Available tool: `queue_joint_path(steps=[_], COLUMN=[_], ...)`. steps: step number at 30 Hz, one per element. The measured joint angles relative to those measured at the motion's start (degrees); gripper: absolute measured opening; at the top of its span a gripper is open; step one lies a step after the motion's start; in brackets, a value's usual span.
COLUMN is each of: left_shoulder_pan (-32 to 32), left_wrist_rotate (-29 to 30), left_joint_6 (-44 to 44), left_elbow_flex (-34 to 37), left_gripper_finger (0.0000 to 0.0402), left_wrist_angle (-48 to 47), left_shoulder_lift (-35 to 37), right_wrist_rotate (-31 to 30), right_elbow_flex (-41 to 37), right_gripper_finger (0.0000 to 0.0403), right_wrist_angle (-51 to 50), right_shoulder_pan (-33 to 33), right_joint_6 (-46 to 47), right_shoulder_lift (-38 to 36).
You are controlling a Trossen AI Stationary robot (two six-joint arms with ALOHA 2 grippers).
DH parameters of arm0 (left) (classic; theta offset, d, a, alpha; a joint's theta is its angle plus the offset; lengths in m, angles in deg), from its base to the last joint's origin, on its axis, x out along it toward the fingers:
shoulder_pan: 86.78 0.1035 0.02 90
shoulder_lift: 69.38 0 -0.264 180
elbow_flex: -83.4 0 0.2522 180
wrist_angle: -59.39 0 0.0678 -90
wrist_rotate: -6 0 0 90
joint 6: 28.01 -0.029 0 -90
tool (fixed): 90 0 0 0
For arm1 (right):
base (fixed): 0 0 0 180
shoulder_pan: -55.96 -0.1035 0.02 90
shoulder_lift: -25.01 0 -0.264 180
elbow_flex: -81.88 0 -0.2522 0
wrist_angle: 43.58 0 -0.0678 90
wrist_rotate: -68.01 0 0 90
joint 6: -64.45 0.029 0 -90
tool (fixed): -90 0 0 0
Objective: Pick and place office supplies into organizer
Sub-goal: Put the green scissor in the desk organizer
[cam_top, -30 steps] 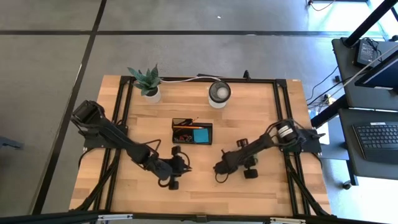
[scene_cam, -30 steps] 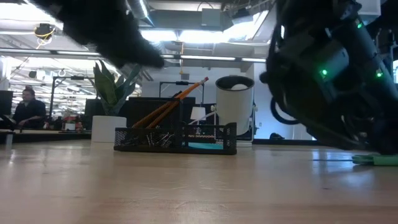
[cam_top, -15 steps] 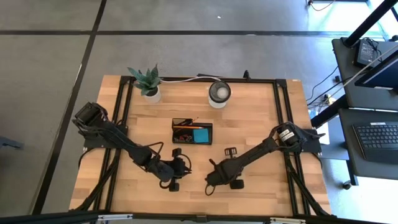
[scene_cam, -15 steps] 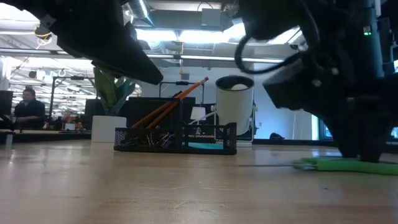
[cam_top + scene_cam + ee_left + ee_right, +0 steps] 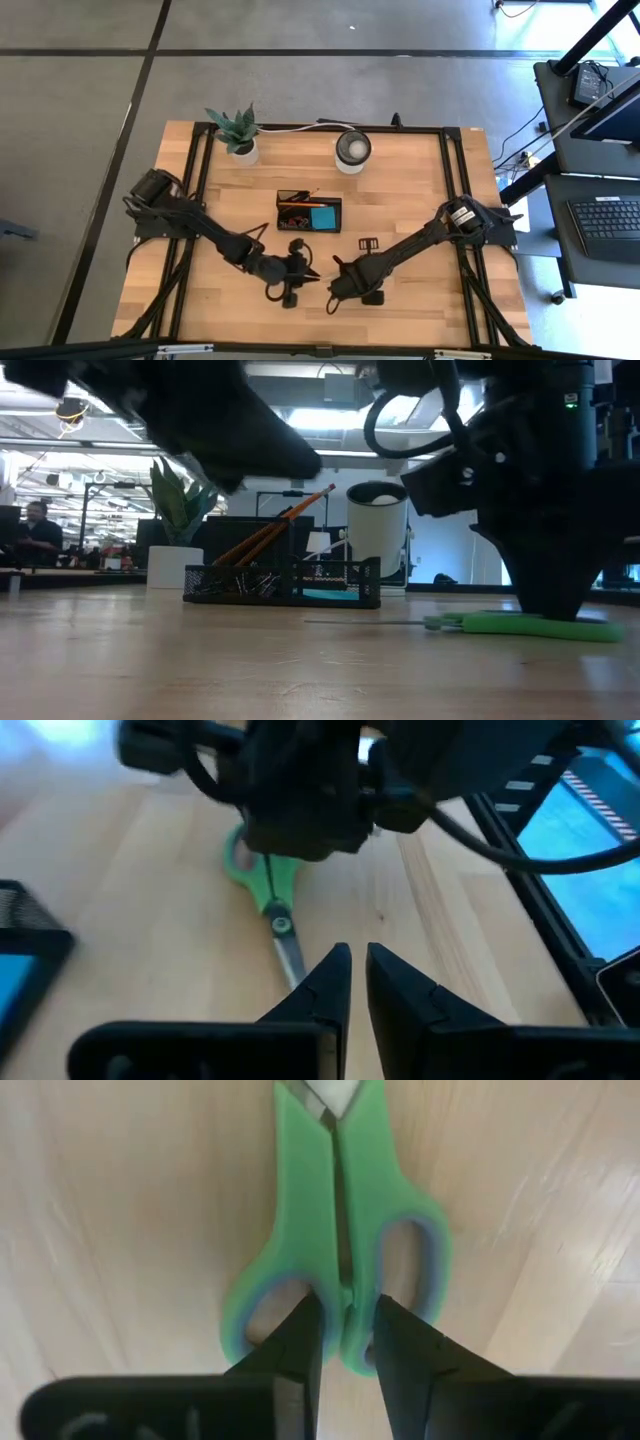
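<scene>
Gripping the scissors (image 5: 338,1245) flat on the table (image 5: 420,200), my right gripper (image 5: 345,1340) sits at the organizer's (image 5: 309,212) five o'clock; my left gripper (image 5: 350,982) is nearly closed, empty.

One scissors (image 5: 340,1250), one organizer (image 5: 309,212), two pencils (image 5: 282,522), one cup (image 5: 352,149), one plant (image 5: 236,129).

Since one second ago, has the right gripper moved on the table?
Yes. In the high view, the right gripper has moved toward the table's front edge and the left arm's side, closer to the organizer, and now is over the green scissors.
</scene>
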State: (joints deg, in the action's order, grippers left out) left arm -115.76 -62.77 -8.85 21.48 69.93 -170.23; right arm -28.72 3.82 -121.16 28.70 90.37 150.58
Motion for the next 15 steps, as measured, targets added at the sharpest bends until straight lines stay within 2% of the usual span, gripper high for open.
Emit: queue_joint_path(steps=[5, 15], left_shoulder_pan=[1.3, 2.9], left_wrist_rotate=[-6.0, -4.8], left_joint_6=[0.0, -1.0], left_elbow_flex=[-1.3, -6.6], left_gripper_finger=[0.0031, 0.0031], left_wrist_angle=[7.7, 8.1], left_shoulder_lift=[-6.2, -14.6], right_wrist_rotate=[-0.1, -0.4], right_elbow_flex=[0.0, 1.8], right_gripper_finger=[0.0073, 0.0073], right_wrist_angle=[0.7, 3.3], right_shoulder_pan=[0.0, 0.1], right_joint_6=[1.0, 0.8], right_shoulder_lift=[0.0, 0.2])
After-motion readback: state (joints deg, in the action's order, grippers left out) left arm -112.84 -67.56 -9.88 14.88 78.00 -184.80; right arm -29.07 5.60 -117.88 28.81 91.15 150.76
